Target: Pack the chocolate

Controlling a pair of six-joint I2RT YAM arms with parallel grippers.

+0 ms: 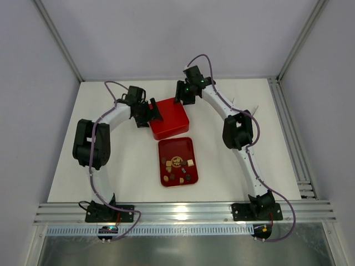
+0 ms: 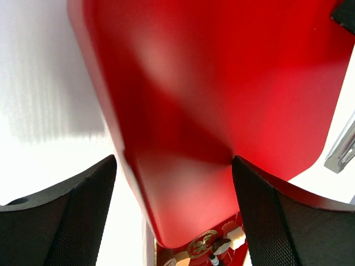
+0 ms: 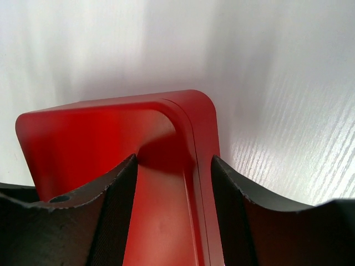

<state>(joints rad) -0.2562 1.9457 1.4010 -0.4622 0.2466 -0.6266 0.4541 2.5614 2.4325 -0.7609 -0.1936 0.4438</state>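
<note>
The chocolate (image 1: 190,162) lies as several small brown and cream pieces in the open red tray (image 1: 162,149) at the table's middle. A flat red lid (image 1: 169,119) rests just behind the tray. My left gripper (image 1: 155,114) is at the lid's left edge, open, its jaws wide on either side of the lid's near corner (image 2: 183,216). A few pieces of chocolate (image 2: 236,237) show beyond that corner. My right gripper (image 1: 181,98) is at the lid's back right corner, open, its jaws straddling the raised rim (image 3: 194,166). Neither gripper holds chocolate.
Both arms arch inward over the white table (image 1: 111,166). A metal rail (image 1: 188,212) runs along the near edge and another rail (image 1: 288,144) along the right side. Grey walls close the back and sides.
</note>
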